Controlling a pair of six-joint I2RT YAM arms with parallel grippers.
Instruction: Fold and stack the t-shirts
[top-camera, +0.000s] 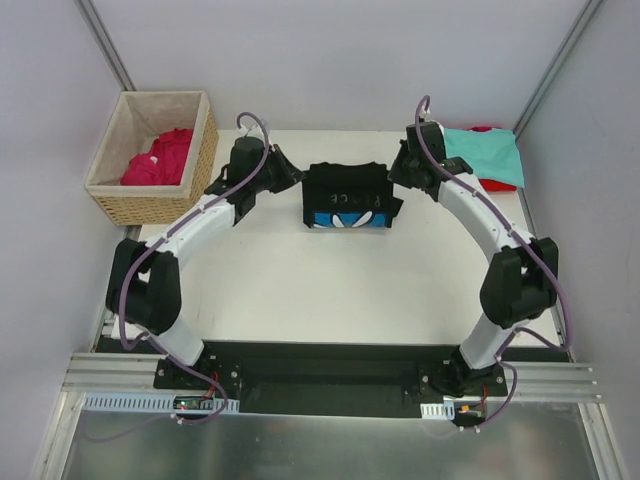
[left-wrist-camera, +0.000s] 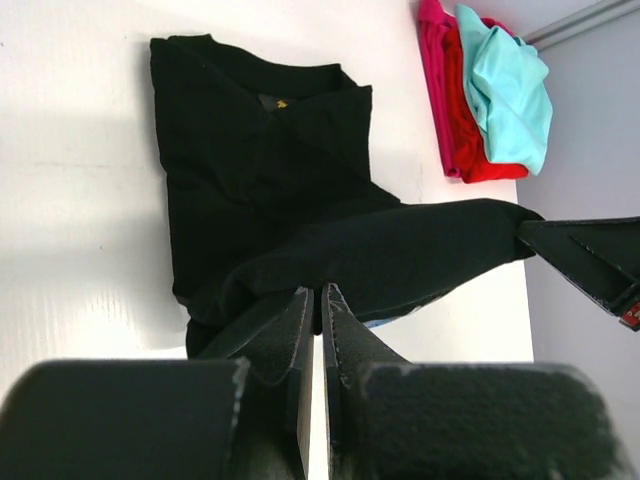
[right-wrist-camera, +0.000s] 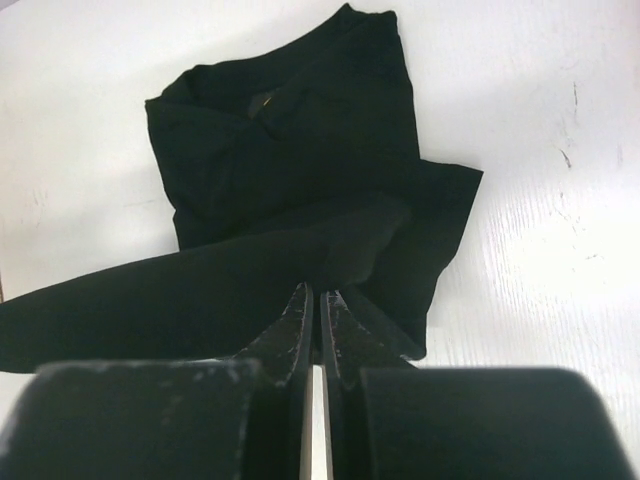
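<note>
Black t-shirt (top-camera: 345, 197), edge clamped in left fingers (left-wrist-camera: 283, 335), in right fingers (right-wrist-camera: 293, 330)

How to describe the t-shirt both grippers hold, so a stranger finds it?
Above the white table, far middle, between the left gripper and right gripper, hangs a half-folded t-shirt. It alone is black with a blue-white print; the stacked shirts to its right are teal, red and pink.

Wicker basket (top-camera: 150, 205) at far-left corner of white table (top-camera: 300, 290)
</note>
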